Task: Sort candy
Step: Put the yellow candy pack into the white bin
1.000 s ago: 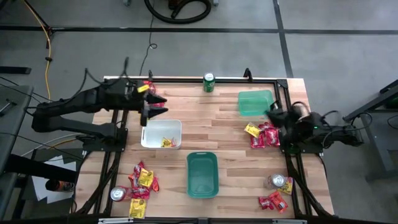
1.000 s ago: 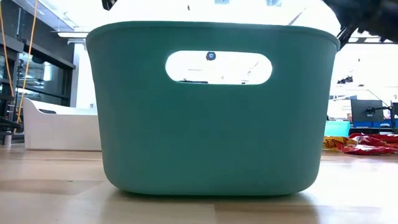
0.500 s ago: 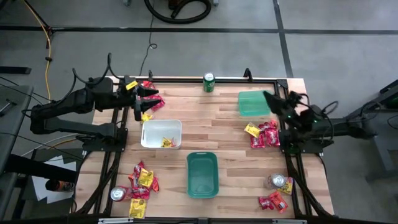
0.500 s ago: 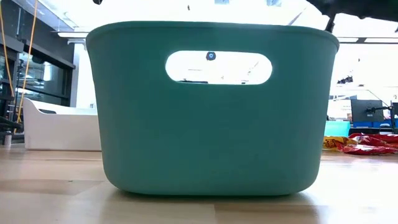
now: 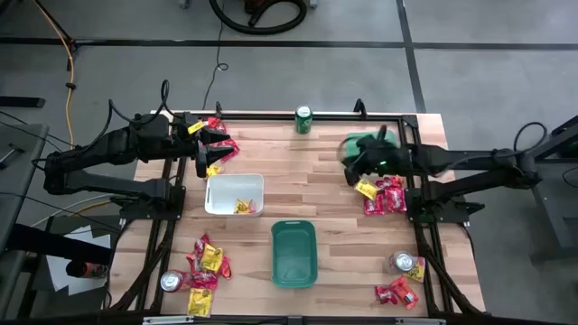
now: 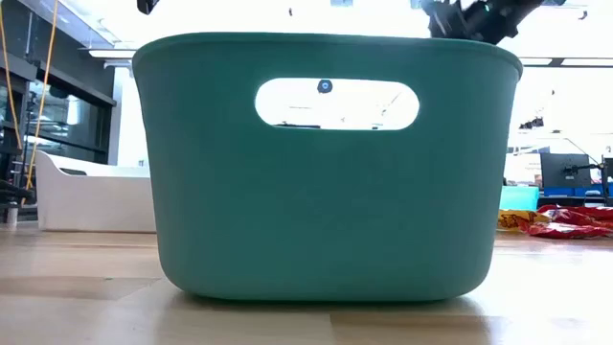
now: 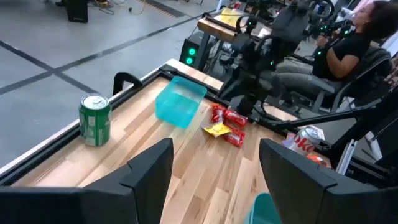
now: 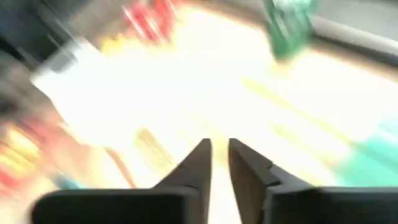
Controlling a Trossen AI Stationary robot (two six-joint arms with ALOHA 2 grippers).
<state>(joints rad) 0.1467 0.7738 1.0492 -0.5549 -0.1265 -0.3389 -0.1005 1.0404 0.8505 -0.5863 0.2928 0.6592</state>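
Across the pale wooden plank table [image 5: 298,190], seen from above, candy lies in four heaps: at the far left corner [image 5: 217,135], near the right edge [image 5: 381,195], at the near left corner [image 5: 204,265] and at the near right corner [image 5: 398,292]. A white tray [image 5: 234,194] left of centre holds a few packets; a teal tray [image 5: 293,253] sits at the middle of the near edge, and a second teal tray [image 5: 363,150] toward the far right is partly covered by the right arm. A green can [image 5: 303,119] stands at the far edge, and silver cans stand near both near corners. The left claw [image 5: 210,153] hovers over the far left corner beside that heap; the right claw [image 5: 354,171] reaches over the far right tray. The floor around is grey concrete crossed by dark lines.

From table height, the teal tray's wall [image 6: 326,220] with its handle slot fills the view; the white tray [image 6: 91,196] and red candy [image 6: 565,222] flank it, with bright ceiling lights behind.

The left wrist camera shows its claw [image 7: 214,165] partly open and empty, the green can [image 7: 94,119], the far teal tray [image 7: 180,103], candy [image 7: 227,123], and a seated person [image 7: 348,53] in the room beyond.

The right wrist picture is blurred; its claw [image 8: 219,163] is nearly closed, with only a narrow gap, holding nothing visible.
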